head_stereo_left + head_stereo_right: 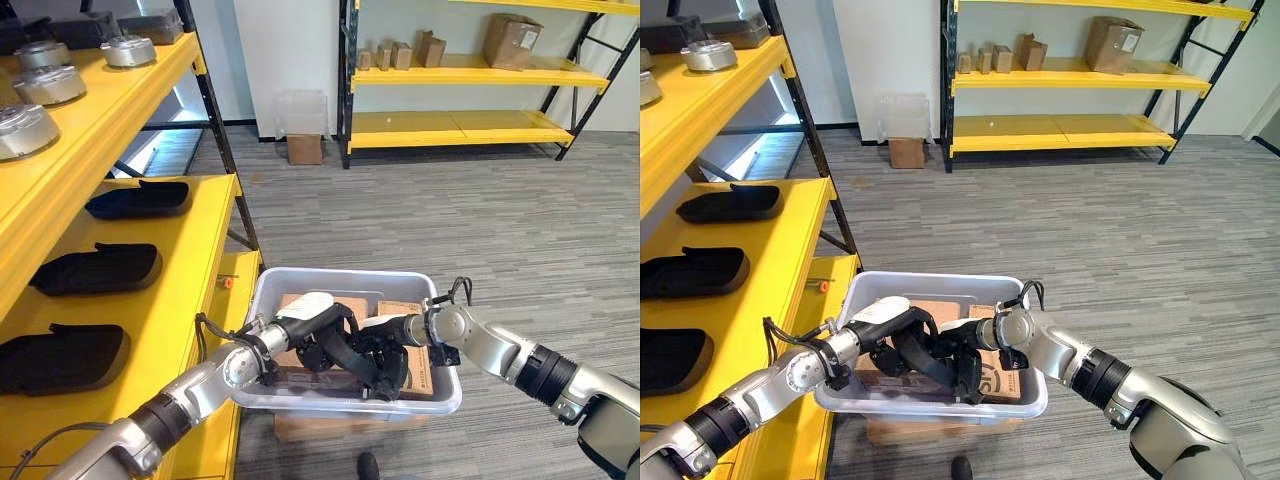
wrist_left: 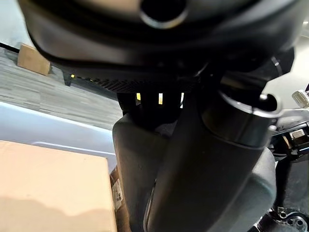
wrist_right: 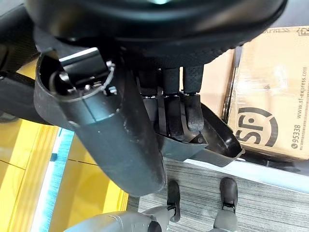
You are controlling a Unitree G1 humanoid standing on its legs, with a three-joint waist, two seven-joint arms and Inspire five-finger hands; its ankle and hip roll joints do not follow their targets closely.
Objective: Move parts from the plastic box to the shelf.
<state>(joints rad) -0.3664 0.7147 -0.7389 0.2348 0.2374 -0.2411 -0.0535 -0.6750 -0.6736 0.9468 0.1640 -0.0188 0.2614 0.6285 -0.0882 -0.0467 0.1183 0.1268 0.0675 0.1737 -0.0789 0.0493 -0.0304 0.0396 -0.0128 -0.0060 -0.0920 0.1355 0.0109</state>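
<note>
Left eye view: both robot hands, left robot hand (image 1: pixel 318 330) and right robot hand (image 1: pixel 385 352), clench one black, curved, glossy plastic part (image 1: pixel 352 352) inside the pale plastic box (image 1: pixel 345 282). Three similar black parts (image 1: pixel 98 268) lie on the yellow shelf (image 1: pixel 190 270).

Both hands reach into the pale plastic box (image 1: pixel 270 290), the left hand (image 1: pixel 318 332) and right hand (image 1: pixel 385 352) closed around one black part (image 1: pixel 352 352) above cardboard boxes (image 1: pixel 420 365). Similar black parts (image 1: pixel 100 268) lie on the yellow shelf (image 1: pixel 190 270) beside it.
</note>
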